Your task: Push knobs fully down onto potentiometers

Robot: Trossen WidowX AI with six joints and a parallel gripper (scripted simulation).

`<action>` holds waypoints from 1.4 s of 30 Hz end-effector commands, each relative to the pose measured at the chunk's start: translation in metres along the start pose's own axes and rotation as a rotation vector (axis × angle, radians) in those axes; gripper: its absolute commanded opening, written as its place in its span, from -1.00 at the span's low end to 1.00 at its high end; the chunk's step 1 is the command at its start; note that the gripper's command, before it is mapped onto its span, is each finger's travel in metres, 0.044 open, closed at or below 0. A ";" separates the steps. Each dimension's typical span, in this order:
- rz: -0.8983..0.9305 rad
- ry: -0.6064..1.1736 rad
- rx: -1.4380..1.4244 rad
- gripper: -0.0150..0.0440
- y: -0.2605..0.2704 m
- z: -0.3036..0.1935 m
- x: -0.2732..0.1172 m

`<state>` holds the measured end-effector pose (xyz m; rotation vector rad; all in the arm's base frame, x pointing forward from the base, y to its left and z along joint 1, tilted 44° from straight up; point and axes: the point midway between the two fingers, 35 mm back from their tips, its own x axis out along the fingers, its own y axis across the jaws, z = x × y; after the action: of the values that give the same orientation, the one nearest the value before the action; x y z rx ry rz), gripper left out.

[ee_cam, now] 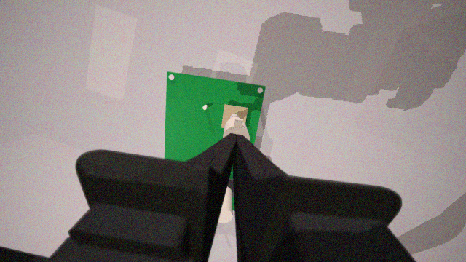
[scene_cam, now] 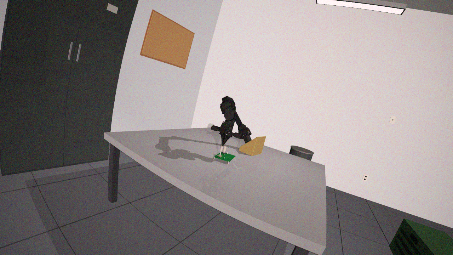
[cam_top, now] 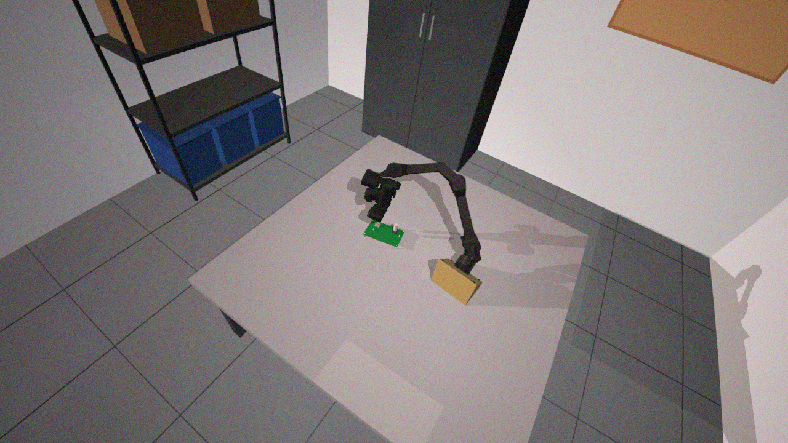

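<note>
Green circuit board (cam_top: 383, 235) (scene_cam: 225, 157) (ee_cam: 189, 120) on table (cam_top: 308, 264) (scene_cam: 253, 183) (ee_cam: 58, 124) | no legible writing | gripper (cam_top: 375, 219) (scene_cam: 223, 145) (ee_cam: 235, 140) closed, empty, at tan-based potentiometer's knob (scene_cam: 221, 149) (ee_cam: 234, 129)

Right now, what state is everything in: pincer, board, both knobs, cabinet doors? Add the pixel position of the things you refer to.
pincer (cam_top: 376, 220) (scene_cam: 223, 145) (ee_cam: 235, 140): shut, empty
circuit board (cam_top: 382, 236) (scene_cam: 226, 157) (ee_cam: 189, 116): raised on legs
knob on tan potentiometer (scene_cam: 221, 149) (ee_cam: 231, 129): upright, seating unclear
other knob (cam_top: 395, 226) (scene_cam: 224, 148) (ee_cam: 226, 211): upright, seating unclear
cabinet doors (cam_top: 391, 71) (scene_cam: 36, 82): closed

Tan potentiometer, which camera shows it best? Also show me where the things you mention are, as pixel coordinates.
The wrist view: the tan potentiometer (cam_top: 377, 224) (scene_cam: 219, 156) (ee_cam: 228, 110) looks largest there, partly covered by its knob (scene_cam: 221, 149) (ee_cam: 228, 130). The top and exterior views show just a small tan patch on the board (cam_top: 383, 235) (scene_cam: 226, 157) (ee_cam: 186, 120).
</note>
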<state>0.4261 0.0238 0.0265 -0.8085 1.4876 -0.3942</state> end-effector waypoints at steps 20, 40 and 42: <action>-0.003 -0.002 -0.002 -0.49 0.000 0.000 0.002; -0.004 -0.002 -0.002 -0.49 0.000 -0.001 0.010; -0.004 -0.002 -0.002 -0.49 0.000 -0.001 0.013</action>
<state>0.4251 0.0211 0.0220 -0.8168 1.4820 -0.3866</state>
